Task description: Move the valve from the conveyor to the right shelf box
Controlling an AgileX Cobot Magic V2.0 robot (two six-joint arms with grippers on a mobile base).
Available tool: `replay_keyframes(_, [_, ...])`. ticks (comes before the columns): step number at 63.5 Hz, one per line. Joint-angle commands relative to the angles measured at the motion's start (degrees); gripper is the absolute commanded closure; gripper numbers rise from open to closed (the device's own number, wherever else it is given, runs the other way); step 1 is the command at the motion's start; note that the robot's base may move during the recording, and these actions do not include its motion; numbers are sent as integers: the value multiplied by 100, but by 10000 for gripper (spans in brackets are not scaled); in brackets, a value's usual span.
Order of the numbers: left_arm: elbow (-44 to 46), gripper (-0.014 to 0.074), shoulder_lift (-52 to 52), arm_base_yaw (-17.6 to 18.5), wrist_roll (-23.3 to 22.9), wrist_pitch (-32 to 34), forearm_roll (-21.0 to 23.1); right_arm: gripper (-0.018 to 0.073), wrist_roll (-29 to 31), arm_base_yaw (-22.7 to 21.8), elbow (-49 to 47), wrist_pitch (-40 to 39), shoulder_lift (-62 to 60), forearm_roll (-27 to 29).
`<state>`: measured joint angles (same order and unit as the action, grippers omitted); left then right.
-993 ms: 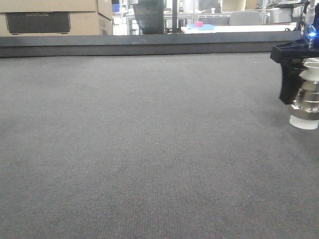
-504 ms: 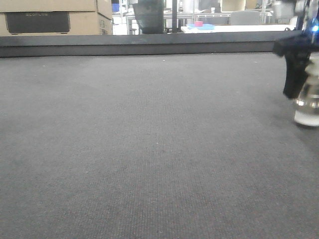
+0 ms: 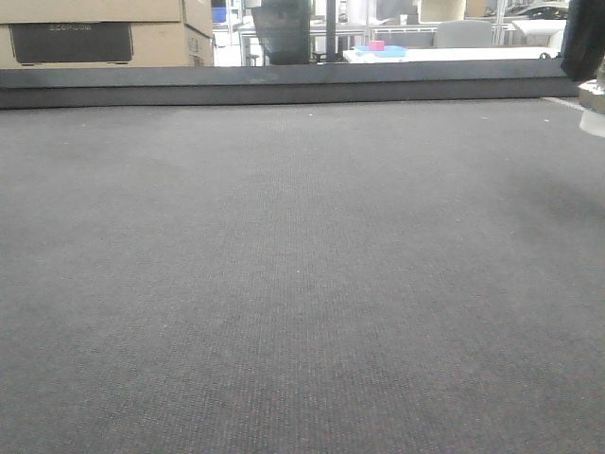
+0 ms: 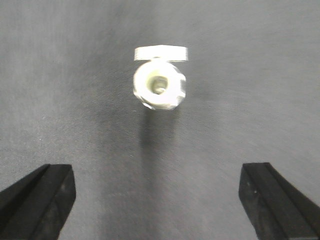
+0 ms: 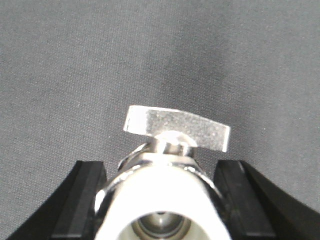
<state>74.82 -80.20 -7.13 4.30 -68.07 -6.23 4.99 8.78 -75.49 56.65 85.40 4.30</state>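
Note:
My right gripper (image 5: pixel 162 200) is shut on the valve (image 5: pixel 167 192). Its black fingers (image 5: pixel 82 200) press both sides of the silvery body, the white cap faces the camera and the flat handle points away. In the front view only a dark finger (image 3: pixel 583 38) and a bit of the valve (image 3: pixel 595 97) show at the right edge, above the conveyor (image 3: pixel 284 265). My left gripper (image 4: pixel 157 200) is open over the belt, with another valve (image 4: pixel 159 86) standing on it ahead of the fingers (image 4: pixel 40 195). The right shelf box is out of view.
The belt's dark raised rail (image 3: pixel 284 90) runs across the far side. Behind it stand cardboard boxes (image 3: pixel 104 33) at the left and a white table (image 3: pixel 435 54) with blue and pink items.
My right gripper has lifted the valve off the belt and carried it up and to the right, nearly out of the front view.

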Motion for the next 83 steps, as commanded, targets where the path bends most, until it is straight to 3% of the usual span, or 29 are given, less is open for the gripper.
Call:
replay_keyframes(1, [179,36,-424,-191,289,118,245,713,-2,-23,-43,-168,-111,-47])
replay_keyframes(15, [194,36,-1008,-412,916,568,1035,713,-2,-23,-43,-192,-110,-47])
replay_keyframes(68, [184,39,-2006,-412,916,734,903,713,-2,-23,-43,-356,-110,-47])
replay_keyframes(75, [184,80,-2006,-412,916,801,861,713,-2,-23,-43,-356,-110,-47])
replay_keyframes(83, [184,223,-2006,-412,916,888,861,713,-2,-23,-43,-356,-110,-47])
